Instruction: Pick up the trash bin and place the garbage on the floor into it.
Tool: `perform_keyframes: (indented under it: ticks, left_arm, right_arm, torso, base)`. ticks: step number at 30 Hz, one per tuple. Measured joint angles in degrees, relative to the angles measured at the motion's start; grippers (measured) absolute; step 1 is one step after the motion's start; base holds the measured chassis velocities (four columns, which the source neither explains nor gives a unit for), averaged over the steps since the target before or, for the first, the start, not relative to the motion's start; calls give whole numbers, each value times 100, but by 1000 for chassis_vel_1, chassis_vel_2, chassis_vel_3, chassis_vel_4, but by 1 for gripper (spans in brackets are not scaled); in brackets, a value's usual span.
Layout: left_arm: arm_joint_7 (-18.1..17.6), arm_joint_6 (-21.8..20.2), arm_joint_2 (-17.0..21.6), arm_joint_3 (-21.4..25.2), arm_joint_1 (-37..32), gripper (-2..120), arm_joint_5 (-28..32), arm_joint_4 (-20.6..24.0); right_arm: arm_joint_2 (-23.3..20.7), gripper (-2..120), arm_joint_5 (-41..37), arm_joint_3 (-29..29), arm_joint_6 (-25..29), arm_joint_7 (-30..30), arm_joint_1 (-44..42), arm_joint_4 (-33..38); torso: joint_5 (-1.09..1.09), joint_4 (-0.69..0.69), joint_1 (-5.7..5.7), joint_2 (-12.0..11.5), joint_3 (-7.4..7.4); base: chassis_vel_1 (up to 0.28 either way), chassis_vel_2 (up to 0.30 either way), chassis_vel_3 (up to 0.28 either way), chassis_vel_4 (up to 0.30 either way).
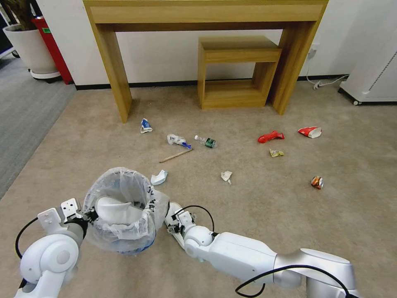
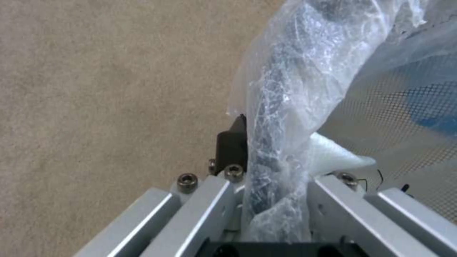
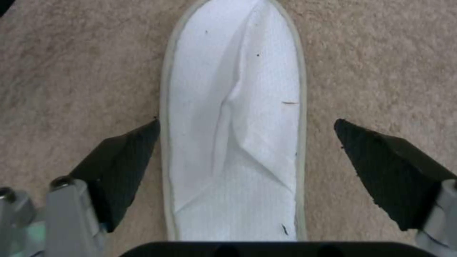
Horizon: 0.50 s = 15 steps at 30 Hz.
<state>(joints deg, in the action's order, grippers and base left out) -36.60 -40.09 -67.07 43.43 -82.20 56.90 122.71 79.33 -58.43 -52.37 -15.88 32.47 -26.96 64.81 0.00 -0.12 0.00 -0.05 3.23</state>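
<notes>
Trash bin (image 1: 120, 211): rim clamped in left claw (image 2: 252, 160), bag-lined.
White flat slipper-shaped item (image 3: 233, 125): on the floor (image 1: 256, 207) between right claw's (image 3: 245, 142) spread fingers; one fingertip at its edge, beside the bin.

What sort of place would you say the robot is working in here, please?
Probably an office or showroom-like room: beige carpeted floor, a wooden console table against a white wall, and a potted plant in the corner.

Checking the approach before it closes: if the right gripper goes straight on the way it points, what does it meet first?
The white slipper lying flat on the floor. The right gripper points down at it, jaws open to either side; height above it is unclear.
</notes>
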Motion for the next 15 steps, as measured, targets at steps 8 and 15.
perform_keyframes:
  ticks: [8, 15]
  left_arm:
    - [44, 17, -59, -13, -69, 1, -43, 80]
    - [99, 59, -63, 67, -164, 1, -66, 154]
  right_arm:
    - [150, 67, 112, -113, 460, -88, -68, -380]
    - [290, 35, 204, -189, 775, -138, -102, -666]
  torso:
    - [0, 0, 0, 0, 0]
    - [0, 0, 0, 0, 0]
  base:
    - [0, 0, 0, 0]
    - [0, 0, 0, 0]
